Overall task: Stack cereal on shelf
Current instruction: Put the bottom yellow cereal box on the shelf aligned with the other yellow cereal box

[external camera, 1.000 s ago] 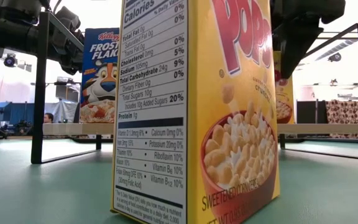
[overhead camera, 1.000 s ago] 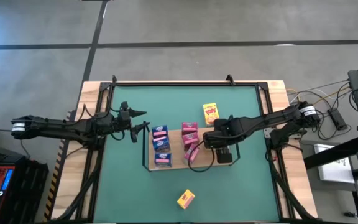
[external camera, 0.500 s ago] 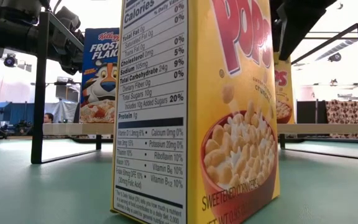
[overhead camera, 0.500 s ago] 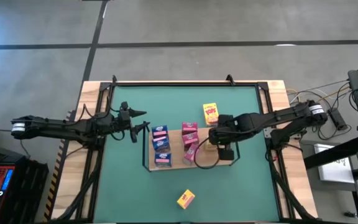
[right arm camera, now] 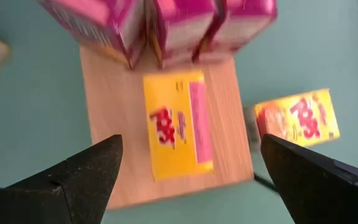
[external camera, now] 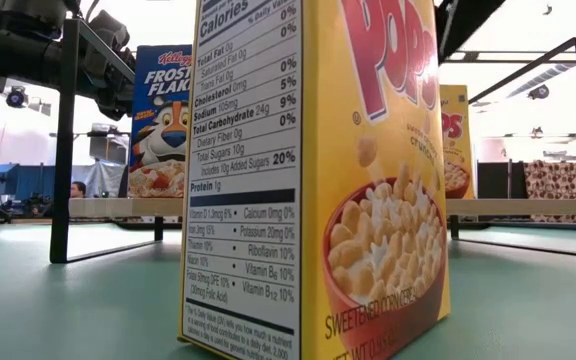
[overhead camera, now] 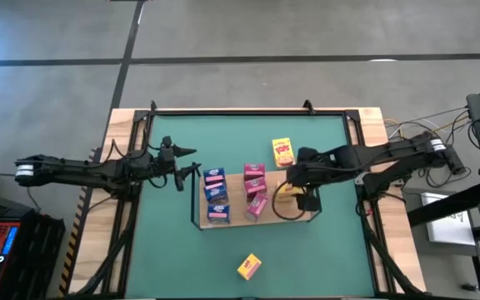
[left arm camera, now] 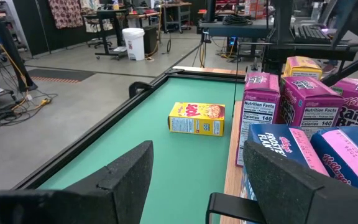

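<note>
Nearest the table's front edge, a yellow Corn Pops box point(overhead camera: 249, 266) lies alone on the green tabletop point(overhead camera: 165, 242), well apart from the shelf; in the low view it fills the foreground. Beyond it sits the shelf point(overhead camera: 232, 218), a light-wood board with black rails. On it stand three blue Frosted Flakes boxes point(overhead camera: 216, 196) in a row at its left part and three pink Raisin Bran boxes point(overhead camera: 256, 190) in the middle. At its right end a second yellow box point(right arm camera: 178, 124) stands upright on the wood, just beside the pink ones. The right gripper point(overhead camera: 294, 185) hovers above that box with its fingers point(right arm camera: 82, 174) spread wide apart, touching nothing. The left gripper point(overhead camera: 179, 171) waits off the shelf's left end, fingers point(left arm camera: 126, 174) partly apart and empty. Farther back, a third yellow box point(overhead camera: 282, 152) lies on the green top behind the shelf.
</note>
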You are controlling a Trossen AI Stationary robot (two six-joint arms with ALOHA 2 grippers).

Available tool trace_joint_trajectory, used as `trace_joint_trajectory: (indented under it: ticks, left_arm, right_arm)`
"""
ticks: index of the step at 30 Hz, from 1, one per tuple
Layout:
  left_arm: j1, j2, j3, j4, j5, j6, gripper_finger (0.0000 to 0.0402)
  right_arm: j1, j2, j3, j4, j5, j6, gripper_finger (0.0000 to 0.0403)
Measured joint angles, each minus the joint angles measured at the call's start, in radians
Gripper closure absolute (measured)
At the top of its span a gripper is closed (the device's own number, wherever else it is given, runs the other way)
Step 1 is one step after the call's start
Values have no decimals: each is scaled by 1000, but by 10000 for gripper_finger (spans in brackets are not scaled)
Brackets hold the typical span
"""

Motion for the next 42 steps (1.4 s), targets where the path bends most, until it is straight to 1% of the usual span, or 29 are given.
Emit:
trace_joint_trajectory:
  ticks: [4, 7, 9, 15, 20, 22, 27, 35, 38, 42]
  left_arm:
    - [0, 0, 0, 0, 0, 0, 168]
    - [0, 0, 0, 0, 0, 0, 168]
    - [0, 0, 0, 0, 0, 0, 168]
    - [0, 0, 0, 0, 0, 0, 168]
    - [0, 0, 0, 0, 0, 0, 168]
    - [0, 0, 0, 0, 0, 0, 168]
    - [0, 0, 0, 0, 0, 0, 168]
    - [0, 0, 0, 0, 0, 0, 168]
    - [0, 0, 0, 0, 0, 0, 168]
    - [0, 0, 0, 0, 0, 0, 168]
  right_arm:
    - [38, -31, 0, 116, -24, -1, 32]
    - [109, -29, -3, 219, -44, -26, 32]
    - [172, -8, -4, 284, -46, -73, 32]
    - [349, 119, -6, 442, -36, -251, 32]
    - [423, 265, 0, 543, -8, -324, 32]
    - [436, 316, 20, 572, 14, -358, 32]
    - [445, 418, 82, 601, 15, -438, 32]
    - [444, 505, 188, 652, 6, -462, 32]
    - [444, 536, 205, 664, -16, -478, 32]
    - [439, 585, 227, 663, -20, -509, 32]
